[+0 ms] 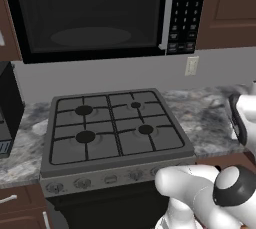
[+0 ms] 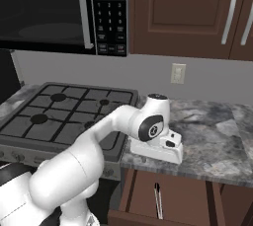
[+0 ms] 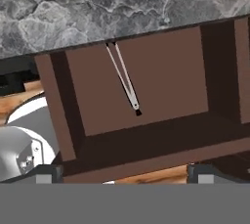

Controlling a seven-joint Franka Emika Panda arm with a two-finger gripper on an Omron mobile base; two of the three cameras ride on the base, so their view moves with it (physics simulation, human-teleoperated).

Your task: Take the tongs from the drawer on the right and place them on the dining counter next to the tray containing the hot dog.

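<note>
grey marbled worktop (image 2: 217, 141) runs to the right of the stove (image 1: 112, 123), with a microwave (image 1: 90, 13) overhead and dark cabinets (image 2: 197, 13) beside it. from the hand outward: the gripper (image 3: 124, 171) stands wide apart and holds nothing, its two dark tips poking up at the bottom of the hand view, hovering above the pulled-out drawer (image 3: 146, 91). directly below lie the tongs (image 3: 124, 78), slim and pale with a dark end, resting slantwise on the drawer floor, their far end near the back wall under the worktop edge. in the right base view the tongs (image 2: 157, 200) show as a thin stick in the open drawer (image 2: 163, 195) below the robot's wrist. by my judgement the drawer is open and the hand lined up above it, but the grasp is not yet made; lowering, closing on the tongs, lifting out and carrying them to the dining counter beside the tray are all left.
</note>
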